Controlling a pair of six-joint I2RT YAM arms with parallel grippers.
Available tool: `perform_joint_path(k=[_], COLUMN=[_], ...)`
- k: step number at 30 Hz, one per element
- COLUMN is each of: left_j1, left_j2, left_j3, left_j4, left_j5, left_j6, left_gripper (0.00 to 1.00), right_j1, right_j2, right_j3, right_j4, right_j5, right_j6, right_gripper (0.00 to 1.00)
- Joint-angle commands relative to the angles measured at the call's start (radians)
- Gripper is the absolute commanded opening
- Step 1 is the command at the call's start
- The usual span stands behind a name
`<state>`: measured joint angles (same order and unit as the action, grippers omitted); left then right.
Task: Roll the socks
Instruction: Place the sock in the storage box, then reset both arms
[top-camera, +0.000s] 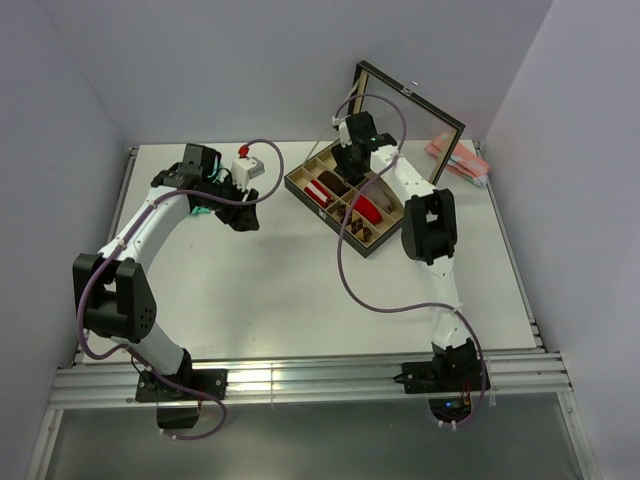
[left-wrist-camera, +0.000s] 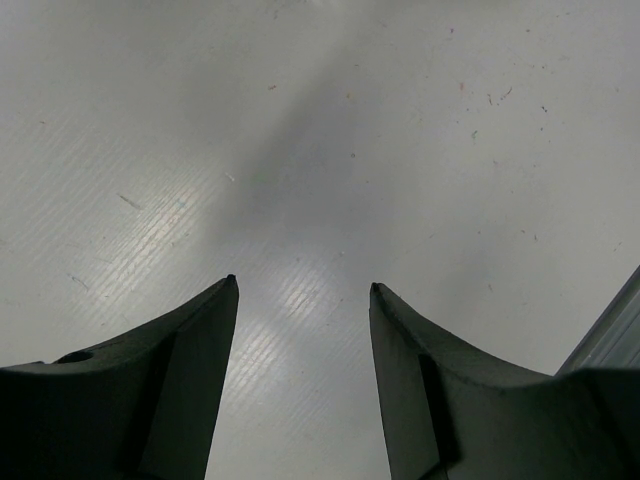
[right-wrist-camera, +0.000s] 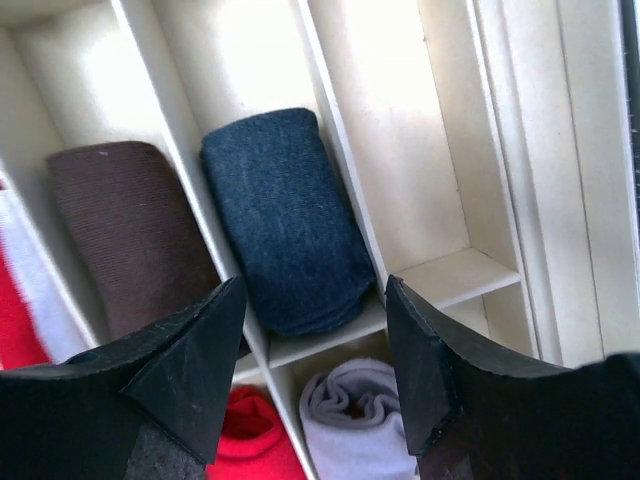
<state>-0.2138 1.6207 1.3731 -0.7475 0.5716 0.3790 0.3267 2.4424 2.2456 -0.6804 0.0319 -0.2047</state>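
In the right wrist view a navy sock (right-wrist-camera: 285, 215) lies rolled in one compartment of the divided box (right-wrist-camera: 400, 150). A dark brown sock (right-wrist-camera: 130, 230) lies rolled in the compartment to its left. My right gripper (right-wrist-camera: 312, 285) is open and empty, hovering just above the near end of the navy sock, not touching it. In the top view it (top-camera: 350, 168) is over the back of the box (top-camera: 300, 186). My left gripper (left-wrist-camera: 303, 288) is open and empty over bare table; in the top view it (top-camera: 242, 216) is left of the box.
The box lid (top-camera: 410, 100) stands open behind it. A red roll (right-wrist-camera: 245, 440), a pale grey roll (right-wrist-camera: 355, 420) and a red-and-white roll (right-wrist-camera: 20, 300) fill nearby compartments. A teal packet (top-camera: 200, 210) peeks from under the left arm. A pink packet (top-camera: 455, 160) lies at the back right.
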Motion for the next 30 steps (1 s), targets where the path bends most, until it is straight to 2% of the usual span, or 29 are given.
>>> perform_joint_path(k=[1,8,14,19,20,24,29,30], left_j1=[-0.006,-0.006,-0.006,-0.006,-0.004,-0.004,-0.004,-0.004], left_j2=[0.001,-0.021,-0.125,-0.208,-0.223,-0.307,-0.377,-0.395], left_j3=[0.034,0.029,-0.031,-0.037,-0.049,-0.115,-0.193,-0.204], left_j4=[-0.006,0.017,0.085,0.071,0.073,0.094,0.123,0.131], left_j5=[0.022,0.010,-0.058,-0.073,-0.079,-0.099,-0.101,-0.098], left_j6=[0.012,-0.002,-0.031,-0.038,-0.038,-0.037,-0.049,-0.051], left_gripper=[0.61,0.61,0.62,0.62,0.62,0.62,0.62,0.62], right_j1=[-0.009,-0.018,-0.038,-0.040,-0.040,-0.034,-0.026,-0.023], right_j2=[-0.108,-0.203,-0.460,-0.707,-0.799,-1.025,-1.307,-1.403], right_j3=[-0.023,-0.087,-0.319,-0.610,-0.659,-0.953,-1.197,-1.274], right_j4=[0.061,0.116,0.264,0.392,0.413,0.517,0.554,0.564], right_j5=[-0.027,-0.065,-0.115,-0.136,-0.139,-0.124,-0.096,-0.090], right_j6=[0.045,0.100,0.232,0.355,0.369,0.439,0.493,0.508], right_gripper=[0.66,0.66,0.67,0.68,0.69,0.71,0.72,0.73])
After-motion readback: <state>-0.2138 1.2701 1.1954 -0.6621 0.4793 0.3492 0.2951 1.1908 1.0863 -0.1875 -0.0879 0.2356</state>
